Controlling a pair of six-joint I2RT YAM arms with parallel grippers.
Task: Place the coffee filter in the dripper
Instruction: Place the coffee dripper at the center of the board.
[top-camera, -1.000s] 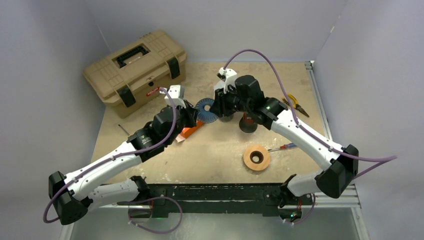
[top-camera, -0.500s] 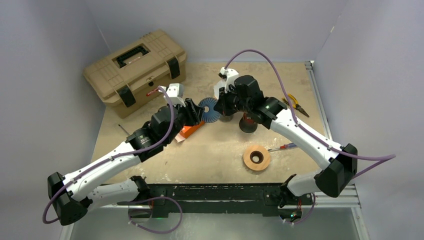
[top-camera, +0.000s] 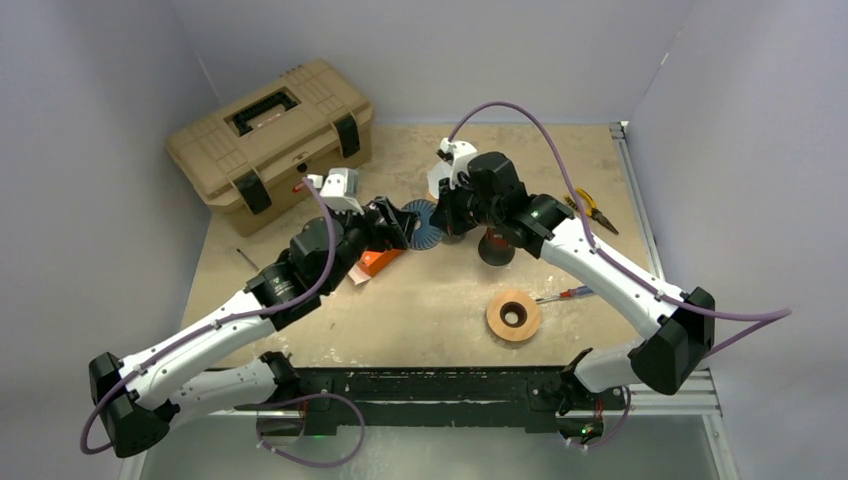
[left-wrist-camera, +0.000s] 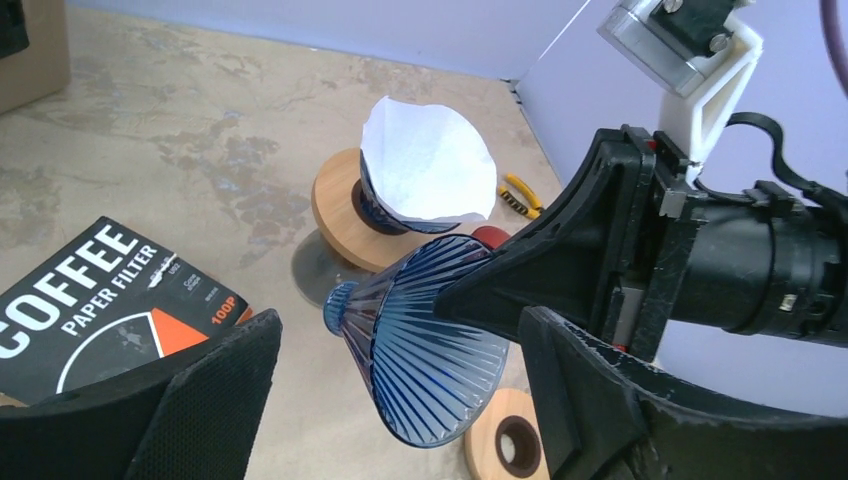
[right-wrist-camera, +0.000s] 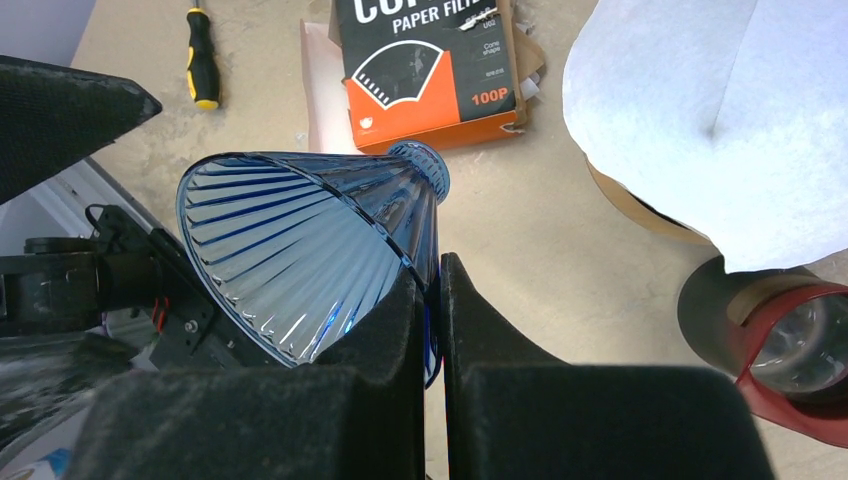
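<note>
A blue ribbed glass dripper (top-camera: 421, 222) hangs on its side above the table, its wide mouth toward the near edge (left-wrist-camera: 430, 340). My right gripper (right-wrist-camera: 432, 275) is shut on the dripper's rim (right-wrist-camera: 300, 250). My left gripper (left-wrist-camera: 400, 330) is open, its fingers (left-wrist-camera: 200, 400) standing wide on either side of the dripper without touching it. A white coffee filter (left-wrist-camera: 425, 160) sits opened in another blue cone on a round wooden base (left-wrist-camera: 335, 215) behind. It also shows in the right wrist view as the white filter (right-wrist-camera: 720, 120).
An orange and black coffee filter box (top-camera: 375, 262) lies under the left arm. A wooden ring (top-camera: 513, 315) and a screwdriver (top-camera: 565, 294) lie nearer the front. Pliers (top-camera: 590, 208) are at the right, a tan toolbox (top-camera: 270, 140) at the back left.
My left gripper has opened off the dripper and risen a little. My right gripper has shut on the dripper's rim and now holds it alone.
</note>
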